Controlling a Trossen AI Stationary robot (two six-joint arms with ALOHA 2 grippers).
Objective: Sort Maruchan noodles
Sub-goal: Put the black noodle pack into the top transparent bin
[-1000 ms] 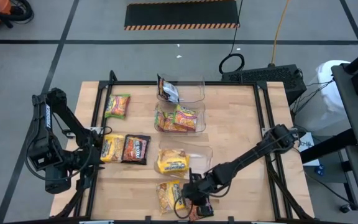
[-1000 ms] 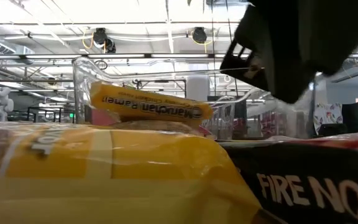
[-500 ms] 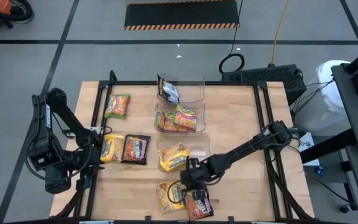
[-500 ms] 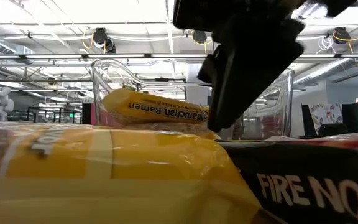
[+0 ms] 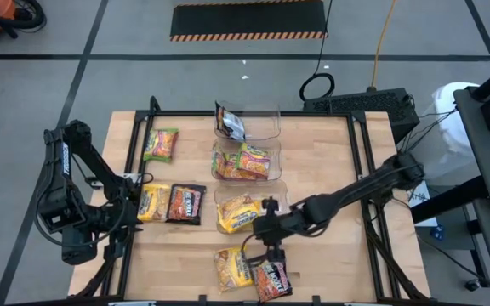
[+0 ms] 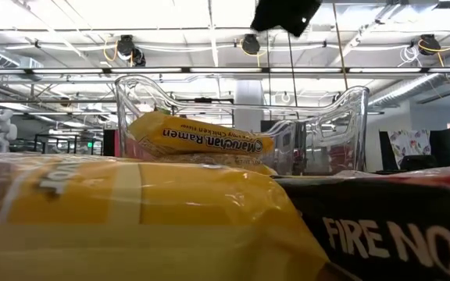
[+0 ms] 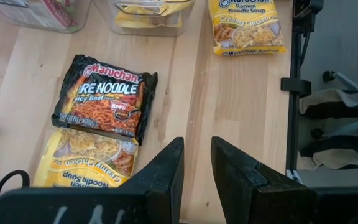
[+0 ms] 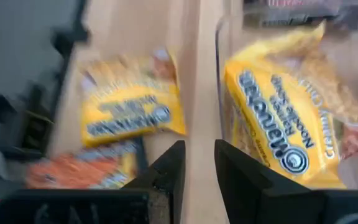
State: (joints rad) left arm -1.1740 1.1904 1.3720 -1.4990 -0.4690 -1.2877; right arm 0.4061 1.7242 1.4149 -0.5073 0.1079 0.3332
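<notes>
the right gripper (image 5: 266, 228), fingers narrowly parted and empty, is hovering beside the clear bin (image 5: 277, 204) holding a yellow maruchan ramen packet (image 5: 236, 214); the left gripper (image 5: 134, 197), fingers narrowly parted too, is waiting at the worktop's left edge beside a creamy chicken packet (image 5: 153, 202) and a fire noodle packet (image 5: 186, 204).

Grey floor (image 5: 58, 51) divided by dark lines, black mat (image 5: 247, 19) edged with hazard stripes laid beyond the wooden table (image 5: 330, 170), coiled black cable (image 5: 317, 86) seen nearby, ceiling trusses (image 6: 170, 72) and bright overhead lights (image 6: 123, 12) shown at table height
</notes>
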